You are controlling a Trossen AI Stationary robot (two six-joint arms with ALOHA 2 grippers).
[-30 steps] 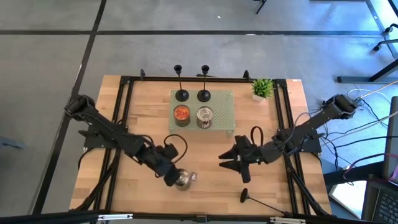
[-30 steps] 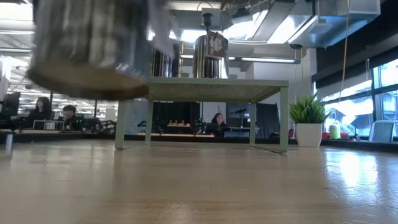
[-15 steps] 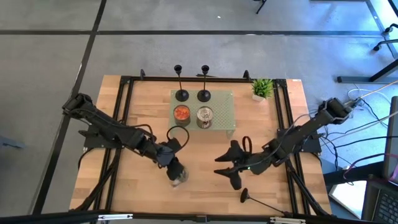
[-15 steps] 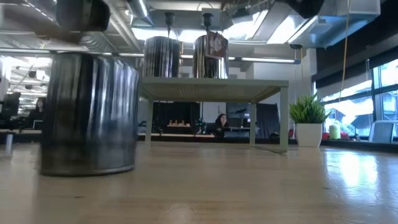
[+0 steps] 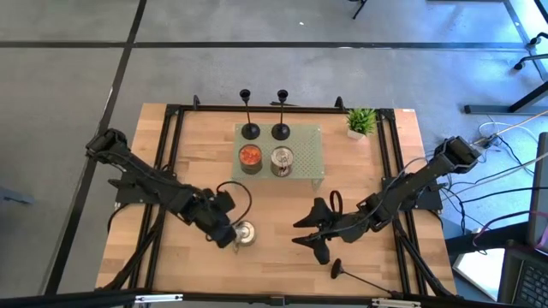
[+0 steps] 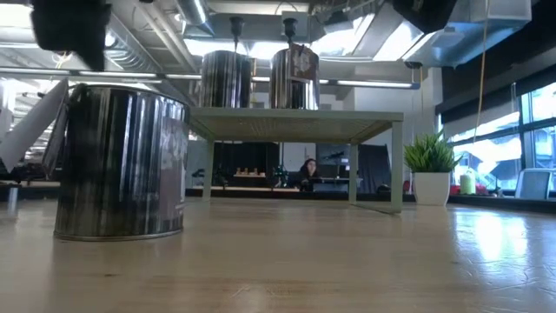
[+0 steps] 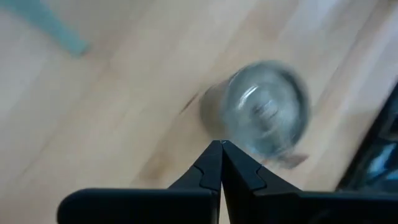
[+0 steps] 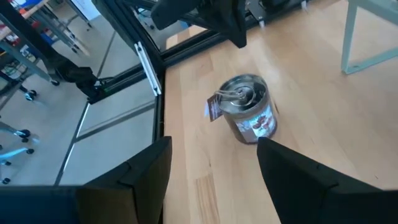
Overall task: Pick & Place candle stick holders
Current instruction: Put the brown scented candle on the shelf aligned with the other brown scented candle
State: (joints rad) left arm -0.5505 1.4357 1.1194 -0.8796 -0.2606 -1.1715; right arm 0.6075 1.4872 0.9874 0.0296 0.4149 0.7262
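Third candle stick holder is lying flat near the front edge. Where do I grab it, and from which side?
Grip the candle stick holder on its thin stem, a little way from the round base at its left end. It lies flat on the table, so come straight down from above with the fingers straddling the stem. The right gripper, open, is closest; the left gripper sits shut beside the silver can.

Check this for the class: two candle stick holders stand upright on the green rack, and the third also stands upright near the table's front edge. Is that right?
Not quite. Two candle stick holders do stand upright on the green rack, but the third holder lies flat on its side near the table's front edge, as the high view shows.
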